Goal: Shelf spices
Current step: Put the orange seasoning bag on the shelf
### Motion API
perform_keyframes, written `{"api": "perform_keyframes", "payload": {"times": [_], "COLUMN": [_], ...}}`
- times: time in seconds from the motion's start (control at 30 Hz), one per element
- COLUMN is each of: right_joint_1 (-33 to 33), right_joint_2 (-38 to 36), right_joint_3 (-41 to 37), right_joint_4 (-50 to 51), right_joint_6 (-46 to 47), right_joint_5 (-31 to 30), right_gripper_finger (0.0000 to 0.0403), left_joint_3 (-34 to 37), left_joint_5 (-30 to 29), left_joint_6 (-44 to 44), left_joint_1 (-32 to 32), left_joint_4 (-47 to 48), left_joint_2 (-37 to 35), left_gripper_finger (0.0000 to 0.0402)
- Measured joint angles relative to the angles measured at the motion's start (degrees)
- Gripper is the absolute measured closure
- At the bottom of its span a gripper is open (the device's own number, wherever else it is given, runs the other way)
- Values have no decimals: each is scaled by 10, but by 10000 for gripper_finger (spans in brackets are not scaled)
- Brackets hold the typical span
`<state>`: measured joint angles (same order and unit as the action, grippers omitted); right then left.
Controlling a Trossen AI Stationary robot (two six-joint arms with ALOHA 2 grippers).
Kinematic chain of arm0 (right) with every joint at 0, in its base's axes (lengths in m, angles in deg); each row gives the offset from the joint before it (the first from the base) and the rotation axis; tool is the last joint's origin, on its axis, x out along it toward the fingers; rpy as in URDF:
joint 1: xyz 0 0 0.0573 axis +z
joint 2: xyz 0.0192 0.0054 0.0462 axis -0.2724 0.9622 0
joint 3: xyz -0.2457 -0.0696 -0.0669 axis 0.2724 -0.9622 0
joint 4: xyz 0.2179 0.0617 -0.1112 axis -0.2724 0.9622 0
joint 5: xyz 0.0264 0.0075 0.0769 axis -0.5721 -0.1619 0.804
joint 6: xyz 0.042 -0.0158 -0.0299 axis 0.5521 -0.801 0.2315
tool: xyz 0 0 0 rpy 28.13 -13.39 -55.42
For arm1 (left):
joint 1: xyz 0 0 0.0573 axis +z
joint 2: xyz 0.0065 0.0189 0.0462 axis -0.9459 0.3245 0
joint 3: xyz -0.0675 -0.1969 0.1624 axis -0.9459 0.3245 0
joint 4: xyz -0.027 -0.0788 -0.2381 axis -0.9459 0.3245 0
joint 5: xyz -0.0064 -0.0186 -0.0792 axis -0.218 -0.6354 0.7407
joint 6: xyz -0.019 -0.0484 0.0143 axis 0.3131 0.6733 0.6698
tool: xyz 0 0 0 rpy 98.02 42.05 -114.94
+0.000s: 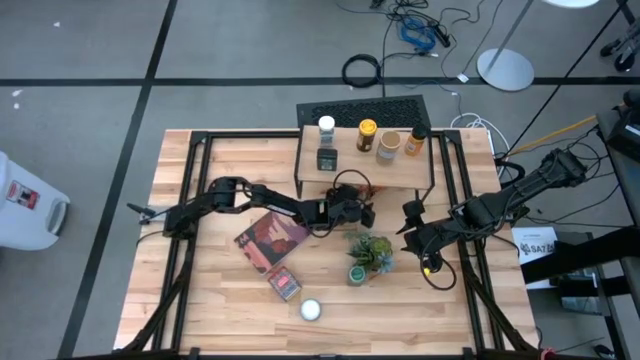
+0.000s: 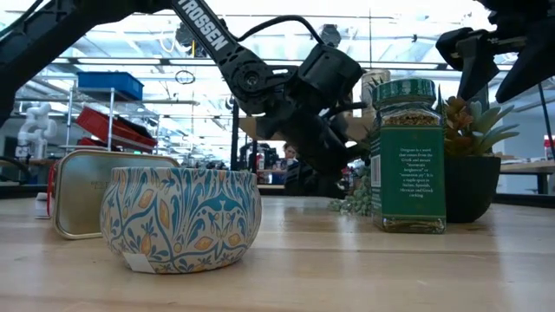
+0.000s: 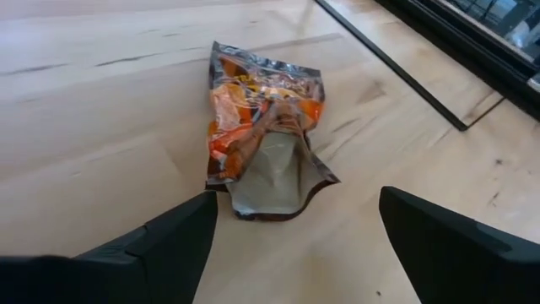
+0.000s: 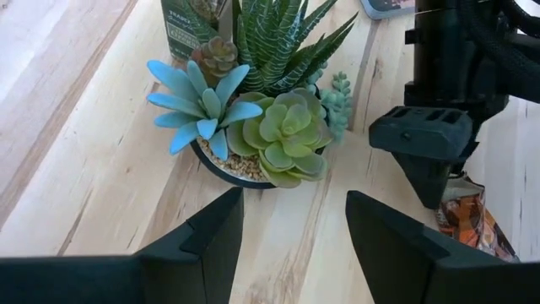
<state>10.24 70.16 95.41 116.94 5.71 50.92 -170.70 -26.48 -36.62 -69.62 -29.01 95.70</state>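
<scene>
Left wrist view: left pincer spread wide over the flat orange packet on the table, apparently lined up for a grab.

Setting: robotics lab or workshop. Evidence: grey floor marked with black tape lines, loose cables, storage racks with bins, ceiling strip lights, wooden bench on black framing.
</scene>
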Motion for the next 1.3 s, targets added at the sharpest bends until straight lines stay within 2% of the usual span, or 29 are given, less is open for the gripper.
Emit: {"api": "perform_keyframes", "payload": {"times": [0.13,0.43,0.83,1.07,1.3], "right_joint_1": [0,0,0,0,0], "right_joint_2": [0,0,0,0,0], "right_joint_3": [0,0,0,0,0], "right_joint_4": [0,2,5,5,5], "right_joint_6": [2,6,7,7,7], "right_joint_5": [0,0,0,0,0], "right_gripper_finger": [204,204,204,204,204], "left_joint_3": [0,-1,-1,-1,-1], "left_joint_5": [11,53,73,84,46], "left_joint_6": [-18,-21,-88,-99,-116], "left_joint_1": [-1,-4,-23,-22,-11], "left_joint_4": [1,13,39,60,70], "left_joint_2": [0,0,-6,-9,-9], "left_gripper_finger": [60,4,6,6,6]}}
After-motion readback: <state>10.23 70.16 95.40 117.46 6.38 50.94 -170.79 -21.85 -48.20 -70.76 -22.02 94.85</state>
